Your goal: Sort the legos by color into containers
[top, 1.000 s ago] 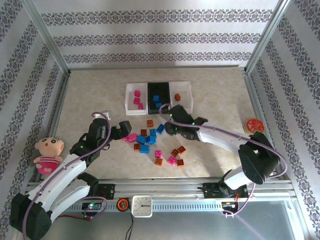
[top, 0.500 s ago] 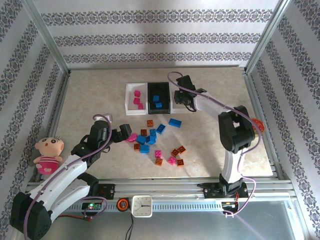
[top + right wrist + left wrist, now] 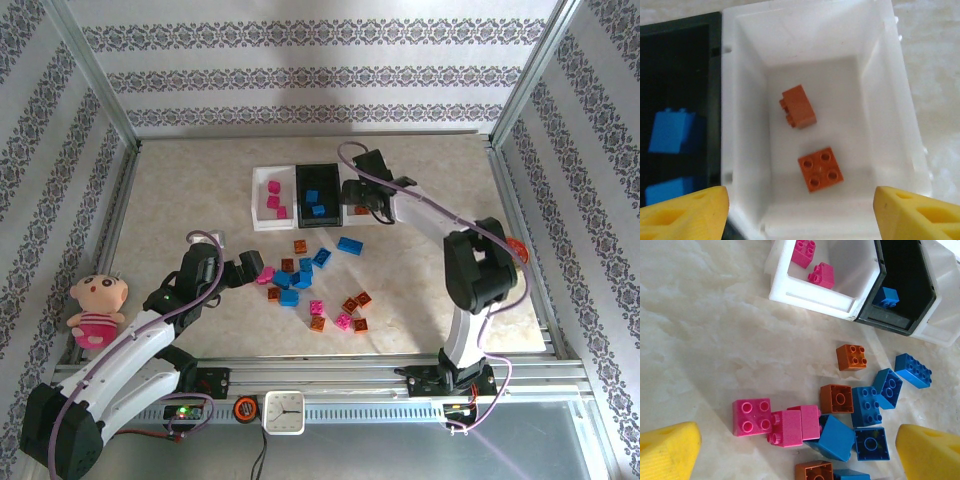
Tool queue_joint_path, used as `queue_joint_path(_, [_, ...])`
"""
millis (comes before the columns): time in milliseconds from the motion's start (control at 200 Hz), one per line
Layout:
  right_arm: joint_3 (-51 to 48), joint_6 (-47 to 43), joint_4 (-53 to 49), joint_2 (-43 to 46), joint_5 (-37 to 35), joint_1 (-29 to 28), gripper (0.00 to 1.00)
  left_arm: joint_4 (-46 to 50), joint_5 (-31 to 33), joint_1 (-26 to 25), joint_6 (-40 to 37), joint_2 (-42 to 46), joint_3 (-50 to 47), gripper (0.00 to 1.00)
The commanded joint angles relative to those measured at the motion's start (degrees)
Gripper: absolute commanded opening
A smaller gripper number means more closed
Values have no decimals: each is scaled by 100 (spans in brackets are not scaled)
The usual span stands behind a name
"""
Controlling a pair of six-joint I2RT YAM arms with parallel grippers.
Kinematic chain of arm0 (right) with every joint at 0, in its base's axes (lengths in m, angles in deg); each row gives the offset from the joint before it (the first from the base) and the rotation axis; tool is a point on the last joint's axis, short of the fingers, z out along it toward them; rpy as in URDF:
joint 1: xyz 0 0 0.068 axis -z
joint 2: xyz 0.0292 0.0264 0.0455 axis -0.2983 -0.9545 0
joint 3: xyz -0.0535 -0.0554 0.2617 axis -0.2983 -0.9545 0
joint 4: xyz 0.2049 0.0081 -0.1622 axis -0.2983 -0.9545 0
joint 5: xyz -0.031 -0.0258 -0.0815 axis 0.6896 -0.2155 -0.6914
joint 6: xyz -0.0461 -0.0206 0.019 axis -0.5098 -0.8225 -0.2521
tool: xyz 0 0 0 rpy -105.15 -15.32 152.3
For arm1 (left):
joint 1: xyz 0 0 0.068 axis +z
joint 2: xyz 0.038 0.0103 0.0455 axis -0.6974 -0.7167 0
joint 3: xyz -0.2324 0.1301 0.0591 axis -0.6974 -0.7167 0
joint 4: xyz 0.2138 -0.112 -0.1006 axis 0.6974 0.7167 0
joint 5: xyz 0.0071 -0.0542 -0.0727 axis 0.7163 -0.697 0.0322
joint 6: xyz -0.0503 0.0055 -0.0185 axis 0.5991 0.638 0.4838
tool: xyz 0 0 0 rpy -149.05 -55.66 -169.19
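**Lego sorting bench: items and positions**

Containers: three joined bins are set in a row at the far middle of the table: a left white bin, a black bin and a right white bin.

Sorted legos: three pink bricks are held in the left white bin. Blue bricks are seen in the black bin. Two orange bricks are lodged in the right white bin, one tipped on its side and one flat with studs up.

Loose legos: a mixed pile of blue, orange and pink bricks is spread on the table in front of the bins. A long blue brick is laid at its far right edge, and three pink bricks are found touching at its left edge.

Right gripper: it is positioned over the right white bin, fingers spread wide, nothing held.

Left gripper: it is positioned over the left part of the pile, fingers wide apart, nothing held; no contact with a brick can be made out.

Other items: a doll at the left edge, a white clock on the near rail, a red-orange disc at the right.
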Motion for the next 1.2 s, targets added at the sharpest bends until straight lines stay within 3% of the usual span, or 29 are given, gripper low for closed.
queue_joint_path(0, [-642,127,16,635,44,-292,78,-130,6,-42,75,27,-37,100])
queue_joint_path(230, [-2089,147,-108,1657,177,-843,79,-98,53,-41,65,78,-67,100])
queue_joint_path(415, [-2796,-78,-606,2137,724,-1247,78,-81,100,-43,58,97,-109,100])
queue_joint_path(695, [-3439,265,-1169,2494,572,-1930,68,-172,91,-41,152,77,-213,100])
queue_joint_path(969, [-3820,707,-1802,3314,711,-2743,79,-62,153,-40,111,151,-240,100])
queue_joint_path(1194, [-4077,848,-1595,3294,914,-3093,76,-231,147,-40,208,126,-365,100])
